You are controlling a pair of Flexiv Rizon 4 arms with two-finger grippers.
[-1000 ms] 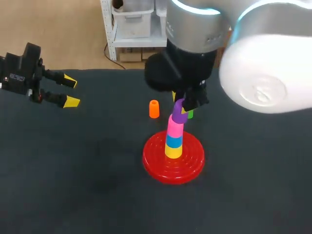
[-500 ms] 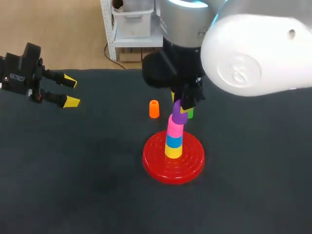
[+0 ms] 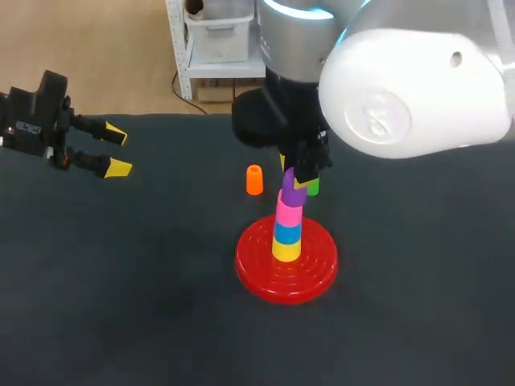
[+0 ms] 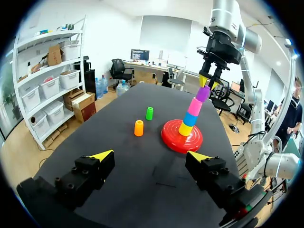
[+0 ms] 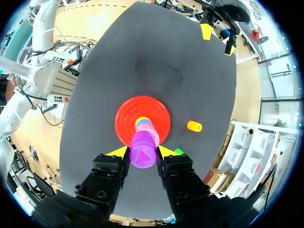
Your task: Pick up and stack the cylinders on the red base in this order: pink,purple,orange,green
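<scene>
Orange cylinder (image 3: 254, 179) near red base (image 3: 256, 269)

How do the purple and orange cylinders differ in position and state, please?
The purple cylinder is held in the right gripper; the orange cylinder stands free on the table. Purple is up over the pink cylinder; orange is beside the red base. Both look alike in shape.
</scene>
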